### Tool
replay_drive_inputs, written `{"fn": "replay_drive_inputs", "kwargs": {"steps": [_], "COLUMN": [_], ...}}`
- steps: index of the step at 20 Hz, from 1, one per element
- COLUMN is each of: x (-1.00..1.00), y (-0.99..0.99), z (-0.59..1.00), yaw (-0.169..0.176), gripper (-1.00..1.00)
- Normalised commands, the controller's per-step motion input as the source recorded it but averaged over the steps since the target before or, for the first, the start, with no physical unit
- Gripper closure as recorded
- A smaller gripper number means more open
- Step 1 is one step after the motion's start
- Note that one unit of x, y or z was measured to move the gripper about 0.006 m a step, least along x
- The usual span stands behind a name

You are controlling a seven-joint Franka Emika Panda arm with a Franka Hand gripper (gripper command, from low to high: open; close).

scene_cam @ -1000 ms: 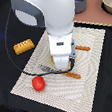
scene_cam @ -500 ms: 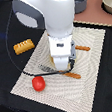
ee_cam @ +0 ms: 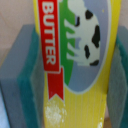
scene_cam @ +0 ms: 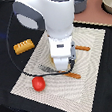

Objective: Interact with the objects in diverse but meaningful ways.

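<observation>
jaws: clamped on one butter block [ee_cam: 75,65], a pad [ee_cam: 30,85] pressed on each side
butter block: yellow, red "BUTTER" ribbon, cow picture
mat [scene_cam: 97,79]: one red tomato [scene_cam: 39,84] near its edge
desk [scene_cam: 4,53]: one orange-brown bread loaf [scene_cam: 23,46], off the mat

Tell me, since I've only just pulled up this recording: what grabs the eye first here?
The big white arm fills the middle of the exterior view, reaching down onto the woven placemat. In the wrist view, a yellow butter block with a cow picture sits between the gripper pads. A red tomato rests near the mat's front edge.
</observation>
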Motion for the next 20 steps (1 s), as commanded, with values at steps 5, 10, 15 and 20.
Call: {"fn": "replay_drive_inputs", "kwargs": {"steps": [5, 10, 15, 20], "x": [-0.26, -0.29, -0.29, -0.68], "y": [0.45, 0.33, 0.61, 0.44], "z": [0.92, 0.25, 0.42, -0.05], "yaw": [0.028, 0.118, 0.1, 0.041], "gripper": [1.0, 1.0, 1.0, 1.0]}}
